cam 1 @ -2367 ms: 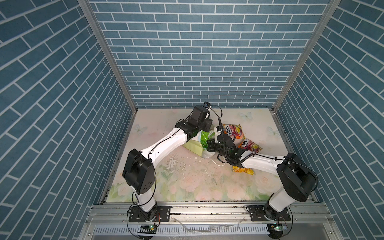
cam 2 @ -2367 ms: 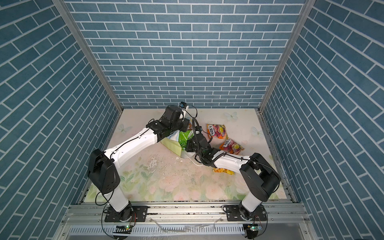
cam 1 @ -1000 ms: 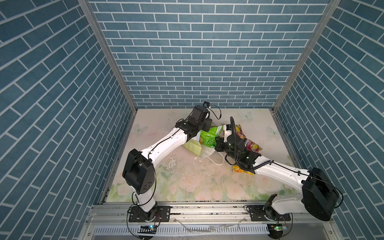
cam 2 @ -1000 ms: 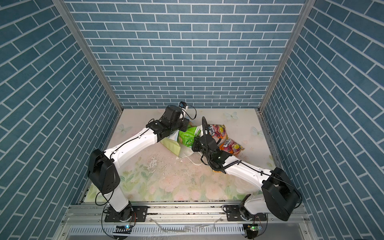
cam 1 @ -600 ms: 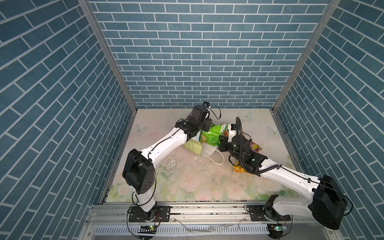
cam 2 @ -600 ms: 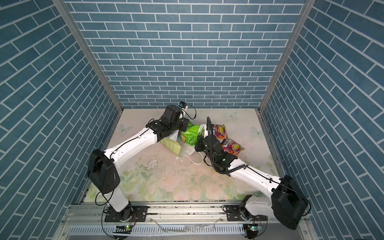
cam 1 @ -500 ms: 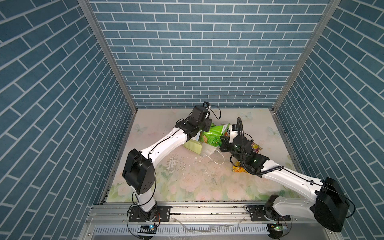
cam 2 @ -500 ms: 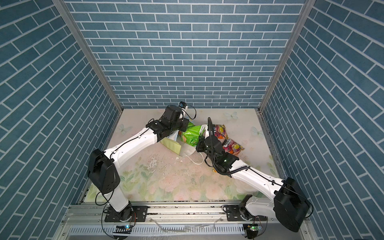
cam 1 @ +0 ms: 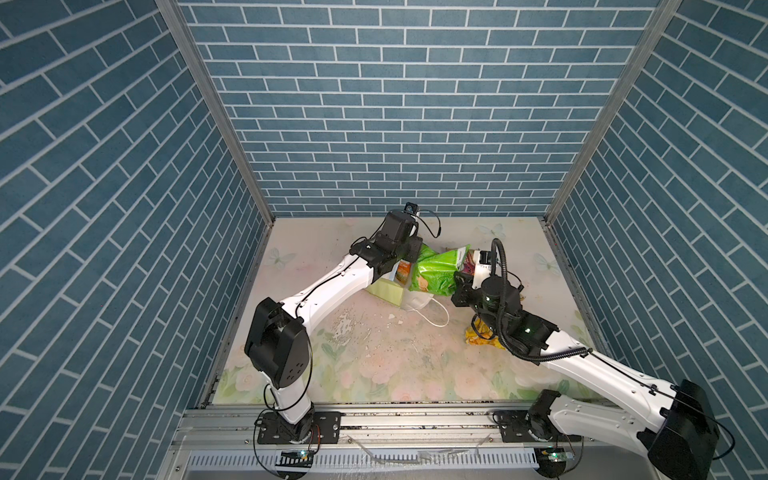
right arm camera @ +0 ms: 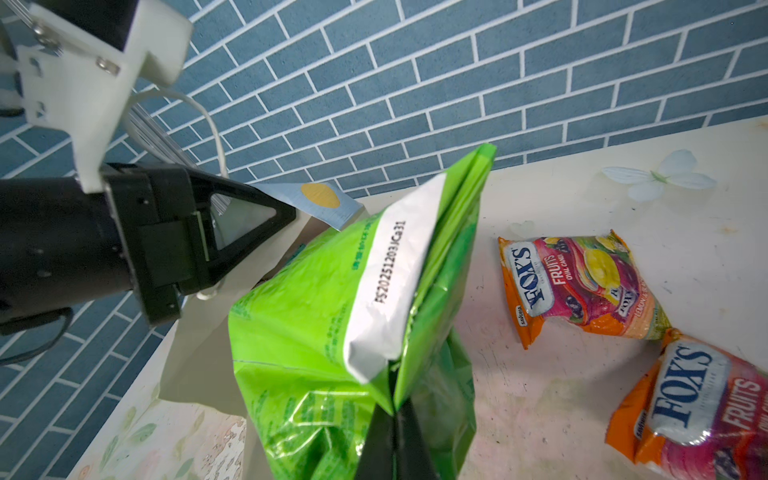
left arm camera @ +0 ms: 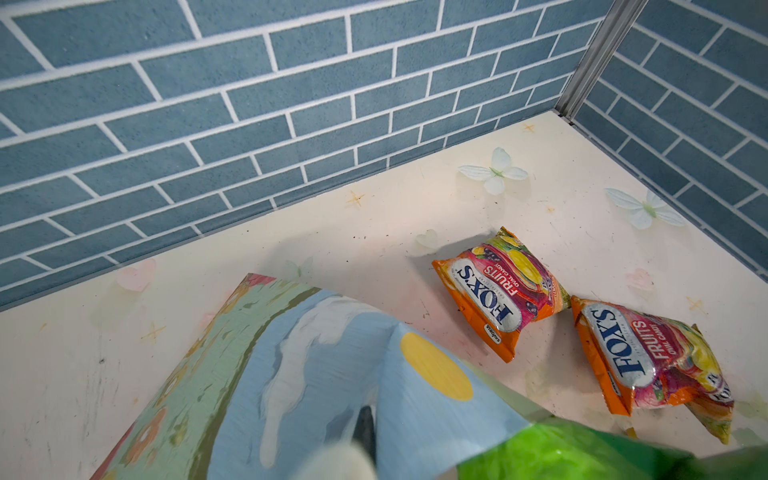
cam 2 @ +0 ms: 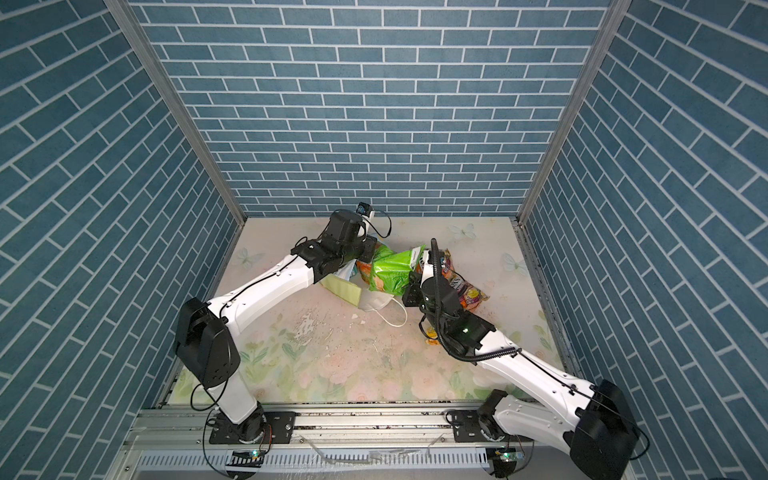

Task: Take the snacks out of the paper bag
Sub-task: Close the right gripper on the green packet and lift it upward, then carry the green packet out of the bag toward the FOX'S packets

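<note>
Paper bag (left arm camera: 291, 374) lies on its side. Green packet (right arm camera: 311, 311) hangs pinched in my right gripper (right arm camera: 397, 415). Two orange packets (left arm camera: 498, 291) lie outside.

Bright, even overhead light leaves only soft shadows on the table (cam 1: 374, 365). Wide-angle distortion bends the brick walls (cam 1: 374, 104) in both top views. Close to the wrist cameras the green packet (left arm camera: 582, 453) and fingers (right arm camera: 395, 440) blur.

Right claw (right arm camera: 395, 415) drew green packet (right arm camera: 311, 316) farther out of paper bag (left arm camera: 332, 357).
</note>
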